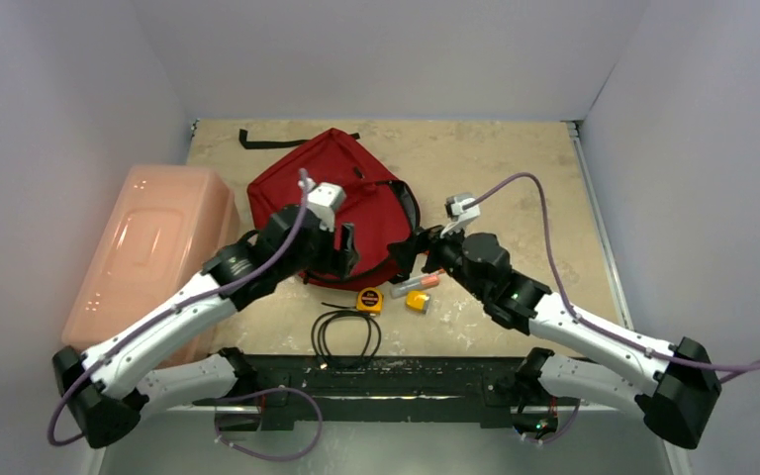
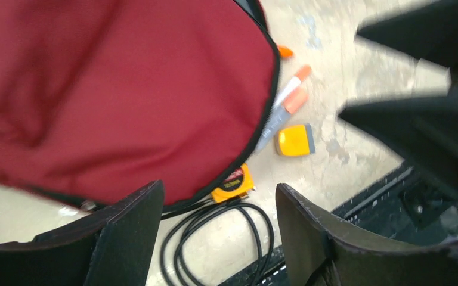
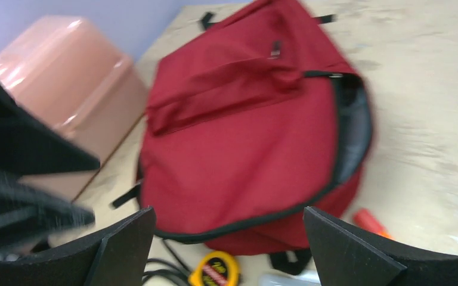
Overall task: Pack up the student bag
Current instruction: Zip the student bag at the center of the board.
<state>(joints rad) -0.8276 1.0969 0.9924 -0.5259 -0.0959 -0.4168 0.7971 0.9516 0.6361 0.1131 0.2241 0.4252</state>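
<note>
Top external shows a coiled black cable (image 1: 346, 334) closest to the near edge of the desk (image 1: 515, 178). Just beyond it lie a yellow tape measure (image 1: 369, 300), a small yellow block (image 1: 417, 302) and orange-capped markers (image 1: 416, 284), all loose and none yet packed.

Above these, the left pincer (image 1: 348, 252) and the right pincer (image 1: 404, 255) face each other over the near rim of the student bag (image 1: 332, 193). In each wrist view the jaws stand wide apart with nothing between them.

The bag lies flat mid-desk, reaching toward the far edge. Its zipped mouth gapes on the side toward the right edge, where dark lining shows. A pale pink box (image 1: 148, 247) sits along the left edge, and a black strap (image 1: 267, 142) trails near the far edge.

The step in hand looks like opening the mouth wider. One pincer would best pinch only the top fabric layer beside the zipper and lift it. The other then has a clear gap for feeding items in. The fabric is soft, so a shallow pinch may slip. The two arms are close, so they should move in turn.
</note>
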